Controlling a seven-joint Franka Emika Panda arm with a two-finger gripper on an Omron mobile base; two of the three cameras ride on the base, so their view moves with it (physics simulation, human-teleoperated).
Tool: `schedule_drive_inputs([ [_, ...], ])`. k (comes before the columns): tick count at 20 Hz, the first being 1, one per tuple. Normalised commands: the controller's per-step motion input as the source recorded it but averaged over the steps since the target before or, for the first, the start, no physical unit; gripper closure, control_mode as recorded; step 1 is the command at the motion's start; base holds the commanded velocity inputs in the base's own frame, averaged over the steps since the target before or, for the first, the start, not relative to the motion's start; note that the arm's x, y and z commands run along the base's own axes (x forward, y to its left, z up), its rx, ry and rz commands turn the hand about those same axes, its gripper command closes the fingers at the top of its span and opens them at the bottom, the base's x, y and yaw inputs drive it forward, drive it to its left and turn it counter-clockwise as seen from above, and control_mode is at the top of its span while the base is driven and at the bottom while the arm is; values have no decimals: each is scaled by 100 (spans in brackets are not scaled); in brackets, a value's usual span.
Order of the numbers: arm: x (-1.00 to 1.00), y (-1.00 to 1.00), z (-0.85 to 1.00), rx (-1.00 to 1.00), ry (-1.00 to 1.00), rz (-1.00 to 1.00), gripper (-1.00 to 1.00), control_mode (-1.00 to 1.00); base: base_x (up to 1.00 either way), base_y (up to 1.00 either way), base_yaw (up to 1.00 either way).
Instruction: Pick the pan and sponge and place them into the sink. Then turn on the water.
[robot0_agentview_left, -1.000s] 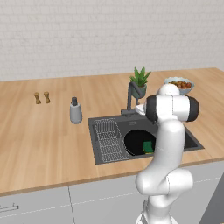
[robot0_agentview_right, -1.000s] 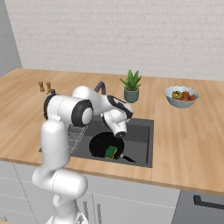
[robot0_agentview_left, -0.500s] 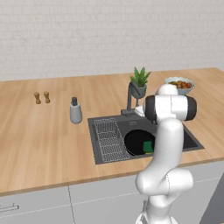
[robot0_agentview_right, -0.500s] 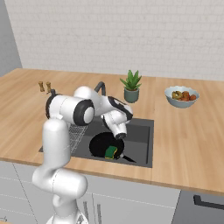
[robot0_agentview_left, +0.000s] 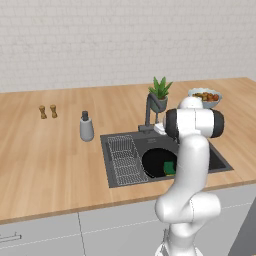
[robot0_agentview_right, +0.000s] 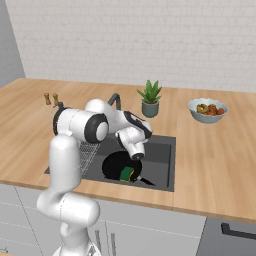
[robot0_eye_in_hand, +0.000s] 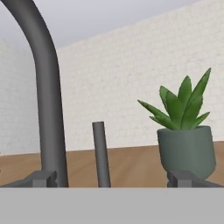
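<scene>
1. Left base view: the sink is set in the wood counter, w/ its wire rack section on the left side. The pan lies flat in the basin, right of the rack; the arm hides its right part. The sponge sits on the pan, green side up, just beside the arm.
2. Same view: faucet stands at the sink's back edge, potted plant just behind it. The grey soap bottle stands left of the sink, near it. Two small brown shakers are further left, well apart from the sink. Fruit bowl sits at back right.
3. Right base view: the gripper hangs over the sink's back part, above the pan, which lies w/ the sponge on it & its handle pointing to the front right. Fingers are too small here; can't tell if apart or together.
4. Hand view: cam looks level across the counter at the brick wall. Faucet neck rises & curves at left, a thin upright lever stands just right of it, plant in its grey pot at right.
5. Hand view: the two fingertips sit wide apart at the bottom, lever & faucet neck showing between them, nothing gripped; can't tell how near they are to the lever.
</scene>
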Motion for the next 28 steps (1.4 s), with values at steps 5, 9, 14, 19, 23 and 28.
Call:
schedule_drive_inputs([
  [5,0,0,0,0,9,-1,-100,-100,0,0,0],
  [9,9,0,0,0,9,0,-100,-100,0,0,0],
  [14,30,0,0,0,0,0,-100,-100,0,0,0],
  [19,16,0,0,0,0,0,-100,-100,0,0,0],
  [23,18,0,0,0,0,0,-100,-100,0,0,0],
  [28,18,0,0,0,0,0,-100,-100,0,0,0],
])
